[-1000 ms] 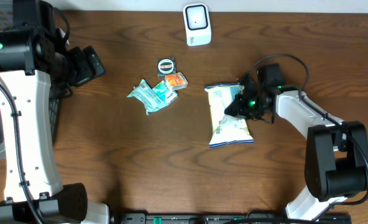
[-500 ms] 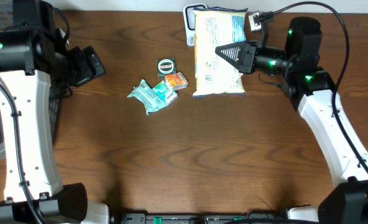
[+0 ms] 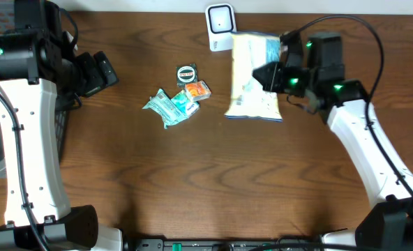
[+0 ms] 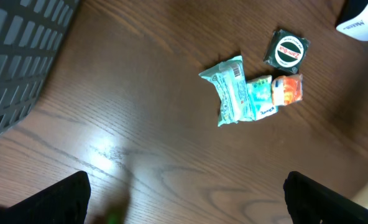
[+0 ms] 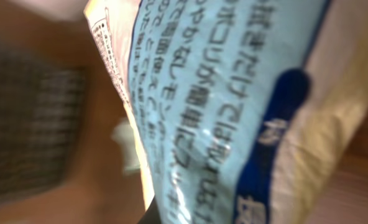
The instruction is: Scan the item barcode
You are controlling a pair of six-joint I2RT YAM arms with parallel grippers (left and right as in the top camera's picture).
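A white and blue snack bag (image 3: 252,77) hangs above the table at the back, just right of the white scanner (image 3: 221,28). My right gripper (image 3: 269,74) is shut on the bag's right side. In the right wrist view the bag's printed blue face (image 5: 234,106) fills the middle of the frame, blurred, and I cannot make out a barcode. My left gripper (image 3: 98,73) hovers at the far left, away from the bag. Its fingers (image 4: 47,202) stand wide open over bare wood with nothing between them.
A square black and green packet (image 3: 186,73), an orange packet (image 3: 199,90) and teal packets (image 3: 170,104) lie left of the bag. The left wrist view also shows the teal packets (image 4: 230,93). A grey basket (image 4: 16,56) stands at the left edge.
My right gripper lifted the bag off the table to the back, next to the scanner. Since half a second ago the bag has shifted slightly right and down. The left arm has not moved.
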